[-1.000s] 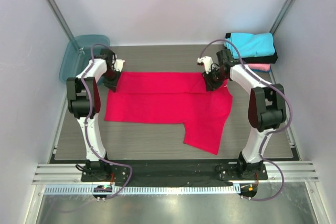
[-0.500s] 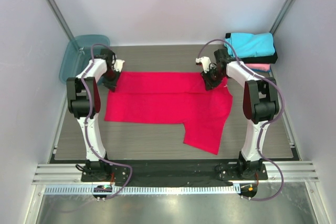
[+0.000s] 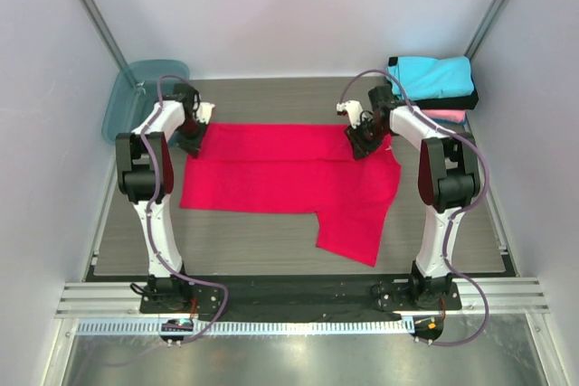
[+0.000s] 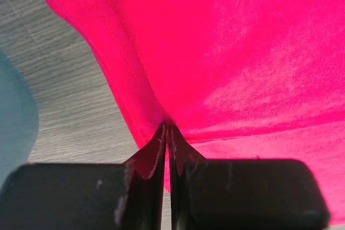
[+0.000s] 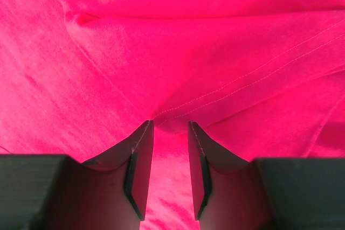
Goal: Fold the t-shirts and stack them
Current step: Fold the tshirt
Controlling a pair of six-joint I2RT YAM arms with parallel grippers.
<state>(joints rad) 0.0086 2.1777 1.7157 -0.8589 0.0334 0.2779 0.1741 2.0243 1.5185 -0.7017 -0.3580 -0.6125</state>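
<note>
The large red t-shirt (image 3: pixel 289 178) lies spread flat across the table, with one sleeve or flap hanging toward the front right. My left gripper (image 3: pixel 192 140) is at the shirt's far-left corner, shut on the red hem (image 4: pixel 135 79); its jaws (image 4: pixel 167 127) pinch the cloth. My right gripper (image 3: pixel 362 144) is at the far-right corner. Its fingers (image 5: pixel 170 125) stand apart over a stitched fold of red cloth (image 5: pixel 215 95). A folded cyan t-shirt (image 3: pixel 432 76) tops a black one (image 3: pixel 466 99) and a pink one (image 3: pixel 448 116) at the back right.
A translucent teal bin (image 3: pixel 127 97) leans at the back left corner and also shows at the left edge of the left wrist view (image 4: pixel 13 122). The grey wood-grain table (image 3: pixel 244 232) is walled by white panels on three sides.
The right gripper's jaws have parted on the shirt's far-right corner, and that wrist has shifted slightly. The left arm and the shirt have stayed where they were.
</note>
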